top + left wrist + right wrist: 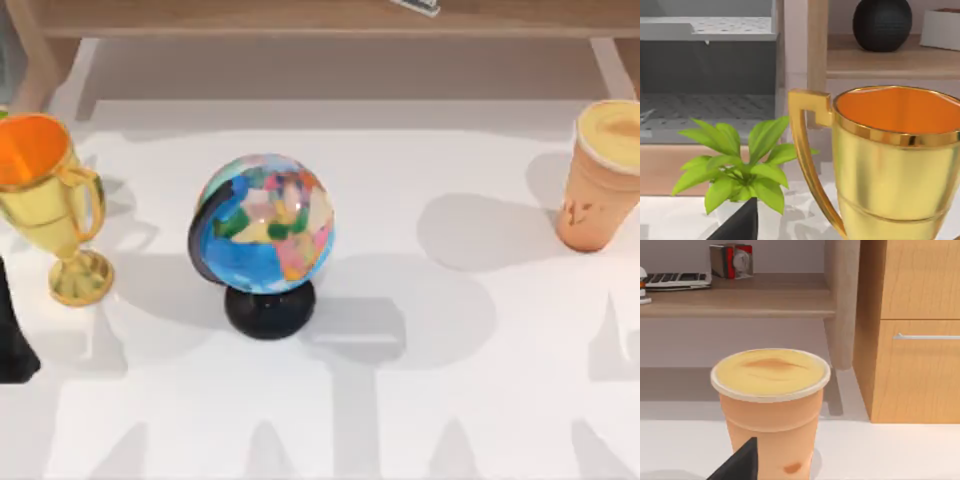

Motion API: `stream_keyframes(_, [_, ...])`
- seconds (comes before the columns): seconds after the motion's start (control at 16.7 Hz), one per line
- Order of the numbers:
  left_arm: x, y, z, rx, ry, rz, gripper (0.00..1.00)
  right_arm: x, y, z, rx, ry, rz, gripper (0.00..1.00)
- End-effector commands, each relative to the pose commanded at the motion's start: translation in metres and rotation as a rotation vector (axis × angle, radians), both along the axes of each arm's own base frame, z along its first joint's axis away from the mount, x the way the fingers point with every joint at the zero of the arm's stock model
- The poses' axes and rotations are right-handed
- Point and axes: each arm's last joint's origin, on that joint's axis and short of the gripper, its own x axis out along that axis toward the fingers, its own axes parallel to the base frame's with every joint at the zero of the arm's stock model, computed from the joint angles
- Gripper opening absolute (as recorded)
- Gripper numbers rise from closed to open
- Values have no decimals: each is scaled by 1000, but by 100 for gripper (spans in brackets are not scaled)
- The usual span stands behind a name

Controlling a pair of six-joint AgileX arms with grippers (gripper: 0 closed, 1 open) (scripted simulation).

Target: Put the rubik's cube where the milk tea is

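The milk tea (pixel 603 180) stands upright at the table's far right, a tapered orange-tan cup with a pale yellow creamy top. The right wrist view meets the milk tea (pixel 771 405) at close range, with a dark piece of my right gripper (pixel 740 464) just before it. My left arm (pixel 12 335) is a dark shape at the table's left edge, and a dark piece of my left gripper (pixel 740 225) sits close to the gold trophy. The rubik's cube is out of view.
A gold trophy (pixel 45 200) with an orange inside stands at the left. A colourful globe (pixel 265 235) on a black base is in the middle. A potted plant (pixel 735 170) is beside the trophy. A wooden shelf (pixel 320 20) runs along the back, and a cabinet (pixel 915 330) is behind the milk tea.
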Motion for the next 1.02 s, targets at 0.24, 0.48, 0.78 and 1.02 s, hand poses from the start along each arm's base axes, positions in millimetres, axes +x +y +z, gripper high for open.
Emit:
stream_keyframes(0.24, [0,0,0,0,0,0,100,0,1,8,0,0,0,100])
stream_keyframes(0.48, [0,0,0,0,0,0,100,6,8,57,-2,-1,2,100])
stream_keyframes(0.78, [0,0,0,0,0,0,100,54,33,158,-8,7,4,100])
stream_keyframes(1.02, [0,0,0,0,0,0,100,130,84,226,-14,12,4,100])
